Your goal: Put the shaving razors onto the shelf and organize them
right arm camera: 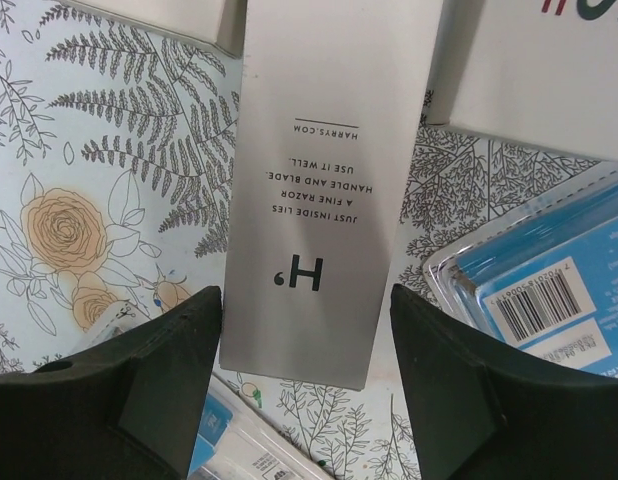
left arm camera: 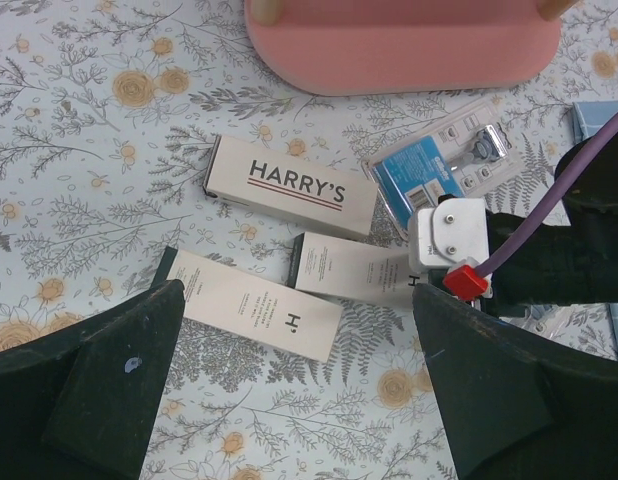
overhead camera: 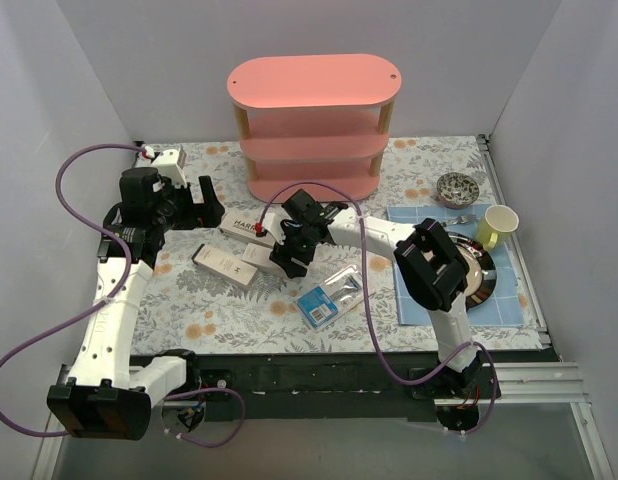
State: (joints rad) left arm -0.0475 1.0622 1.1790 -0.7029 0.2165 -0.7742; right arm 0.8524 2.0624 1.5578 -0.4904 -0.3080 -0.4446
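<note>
The pink three-tier shelf [overhead camera: 314,125] stands at the back; its base shows in the left wrist view [left arm camera: 399,40]. Three white razor boxes lie in front of it: a "HARRY'S" box [left arm camera: 289,185], one marked "H," [left arm camera: 251,305] and a third [left arm camera: 354,270]. My right gripper [overhead camera: 287,262] is open, low over that third box [right arm camera: 319,180], with a finger [right arm camera: 139,390] on each side of its end. Blue blister packs lie right [right arm camera: 549,290] and lower left [right arm camera: 219,440] of it; one shows from above [overhead camera: 331,296]. My left gripper [left arm camera: 299,390] is open and empty above the boxes.
A blue mat [overhead camera: 414,300] on the right carries a shiny plate [overhead camera: 481,285]. A yellow cup [overhead camera: 497,227], a patterned bowl [overhead camera: 457,188] and cutlery [overhead camera: 459,217] sit behind it. The white object [overhead camera: 167,157] at the back left is part of my left arm. Purple cables loop from both arms.
</note>
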